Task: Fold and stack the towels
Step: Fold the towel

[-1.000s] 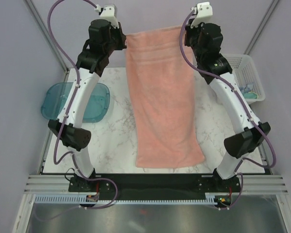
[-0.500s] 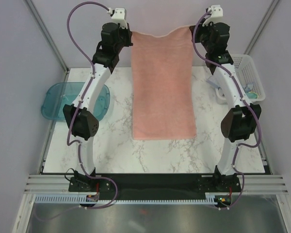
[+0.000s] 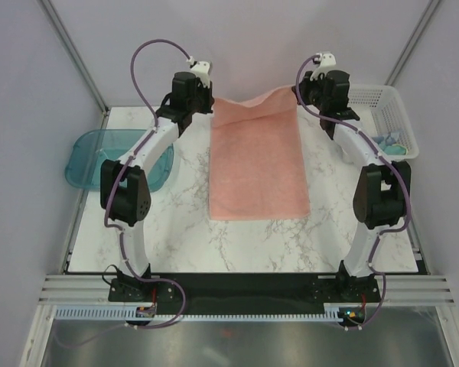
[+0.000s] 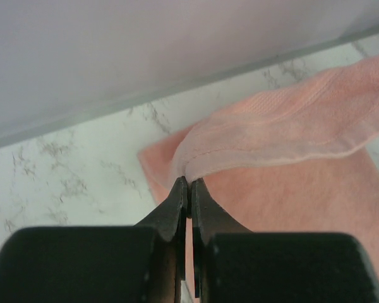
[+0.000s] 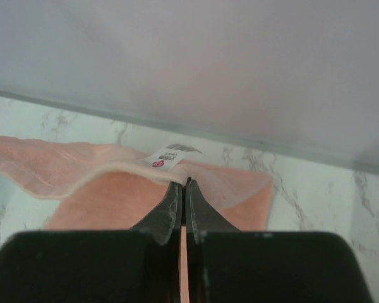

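A salmon-pink towel (image 3: 258, 164) lies lengthwise on the marble table, folded, with its top layer held up at the far end. My left gripper (image 3: 212, 105) is shut on the towel's far left corner (image 4: 196, 161); the jaws pinch the edge (image 4: 188, 182). My right gripper (image 3: 297, 93) is shut on the far right corner (image 5: 196, 169), next to a small white tag (image 5: 169, 156). Both grippers hover well above the far edge of the table. A light blue and a yellow-teal towel (image 3: 390, 144) lie bunched in the basket.
A translucent teal tray (image 3: 88, 155) sits at the left of the table. A white mesh basket (image 3: 380, 103) stands at the far right. The grey back wall (image 4: 145, 44) is close behind both grippers.
Both grippers have carried the towel's corners down toward the far edge. The hanging towel has laid down onto the table, and its near end has drawn back from the front.
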Action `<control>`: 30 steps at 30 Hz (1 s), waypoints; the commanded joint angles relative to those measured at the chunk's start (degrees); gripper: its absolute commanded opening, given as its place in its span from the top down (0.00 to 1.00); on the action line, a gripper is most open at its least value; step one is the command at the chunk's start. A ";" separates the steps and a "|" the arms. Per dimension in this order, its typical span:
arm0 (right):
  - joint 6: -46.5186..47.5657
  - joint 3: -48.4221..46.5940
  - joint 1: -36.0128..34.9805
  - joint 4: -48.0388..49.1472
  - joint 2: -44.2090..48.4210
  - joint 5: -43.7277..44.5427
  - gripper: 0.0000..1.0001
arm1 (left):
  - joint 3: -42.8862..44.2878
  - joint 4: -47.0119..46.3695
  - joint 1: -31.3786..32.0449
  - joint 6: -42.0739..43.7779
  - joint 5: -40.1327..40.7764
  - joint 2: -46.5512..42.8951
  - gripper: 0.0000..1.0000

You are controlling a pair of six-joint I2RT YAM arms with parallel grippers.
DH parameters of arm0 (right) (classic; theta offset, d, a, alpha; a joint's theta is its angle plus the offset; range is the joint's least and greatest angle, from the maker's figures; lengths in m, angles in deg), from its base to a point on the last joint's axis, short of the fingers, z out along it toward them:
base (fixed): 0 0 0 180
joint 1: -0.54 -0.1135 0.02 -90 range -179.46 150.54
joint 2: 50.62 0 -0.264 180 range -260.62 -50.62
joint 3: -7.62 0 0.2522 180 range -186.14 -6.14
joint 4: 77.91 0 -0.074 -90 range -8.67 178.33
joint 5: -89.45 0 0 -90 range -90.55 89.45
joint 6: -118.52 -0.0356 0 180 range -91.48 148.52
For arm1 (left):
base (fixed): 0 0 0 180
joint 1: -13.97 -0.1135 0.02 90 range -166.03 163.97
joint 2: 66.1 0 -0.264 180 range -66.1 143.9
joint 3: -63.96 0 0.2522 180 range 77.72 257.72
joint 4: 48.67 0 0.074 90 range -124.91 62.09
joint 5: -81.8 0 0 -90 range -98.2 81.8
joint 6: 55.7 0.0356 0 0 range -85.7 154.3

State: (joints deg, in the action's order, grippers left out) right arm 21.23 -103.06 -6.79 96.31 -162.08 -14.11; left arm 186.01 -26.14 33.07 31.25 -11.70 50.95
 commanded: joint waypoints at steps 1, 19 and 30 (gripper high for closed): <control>1.22 5.85 1.09 1.95 9.31 -1.03 1.00 | -7.44 -4.47 0.42 0.94 -3.17 -11.12 0.98; -4.93 38.90 0.92 -14.93 34.98 -6.47 1.00 | -43.93 0.54 7.44 -0.73 -7.66 -34.78 0.98; -9.32 51.38 0.74 -24.25 46.15 -3.23 1.00 | -53.88 5.55 16.76 -6.00 -0.19 -37.95 0.98</control>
State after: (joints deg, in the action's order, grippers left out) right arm 14.63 -54.72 -5.83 73.65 -117.99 -18.03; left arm 133.77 -21.66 48.43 28.54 -15.16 14.49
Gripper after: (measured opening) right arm 0.018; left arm 0.044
